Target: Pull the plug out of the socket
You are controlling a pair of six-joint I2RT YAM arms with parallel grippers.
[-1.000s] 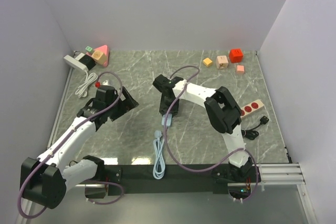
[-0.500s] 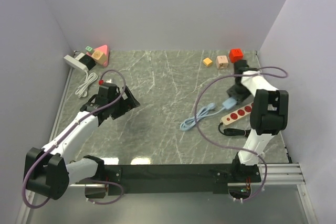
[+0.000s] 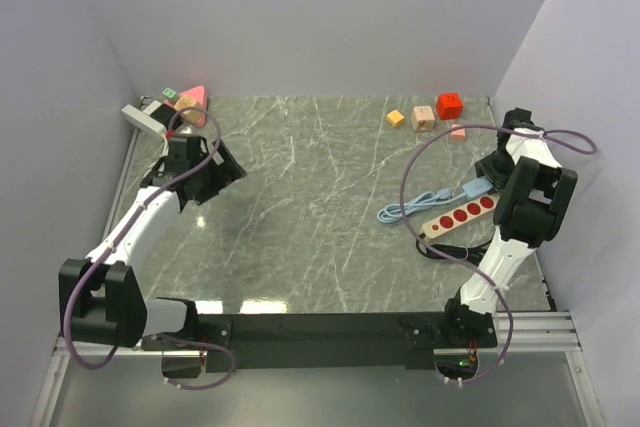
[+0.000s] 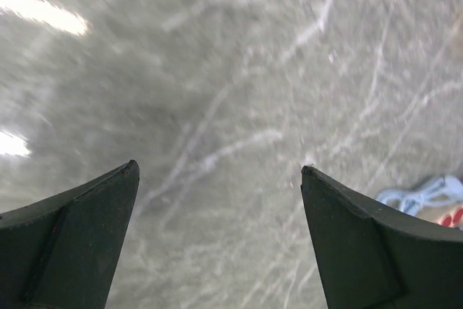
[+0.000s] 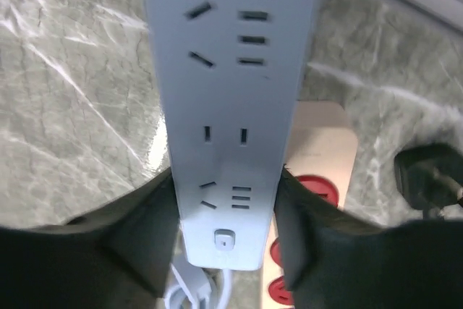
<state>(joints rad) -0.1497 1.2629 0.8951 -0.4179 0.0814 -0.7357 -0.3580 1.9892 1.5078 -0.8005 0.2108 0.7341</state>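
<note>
My right gripper point(image 3: 484, 179) point(image 5: 226, 179) is shut on the sides of a pale blue power strip point(image 3: 476, 187) point(image 5: 231, 48) near the table's right edge. All the sockets that show on it are empty. Its cable point(image 3: 408, 210) trails left over the table. It hangs over a beige strip with red sockets point(image 3: 461, 215) point(image 5: 318, 157). A loose black plug point(image 5: 427, 179) lies beside that. A white strip point(image 3: 141, 116) with a black plug point(image 3: 163, 115) in it lies at the back left. My left gripper point(image 3: 232, 173) point(image 4: 219, 169) is open and empty just right of it.
Small orange point(image 3: 396, 118), wooden point(image 3: 423, 119), red point(image 3: 449, 105) and pink point(image 3: 458, 131) blocks sit at the back right. A pink wedge with blocks point(image 3: 190, 99) stands in the back left corner. Walls close in on both sides.
My right arm has swung from the table's middle to the right edge, carrying the blue strip and dragging its cable. My left arm has moved back and left toward the white strip.
</note>
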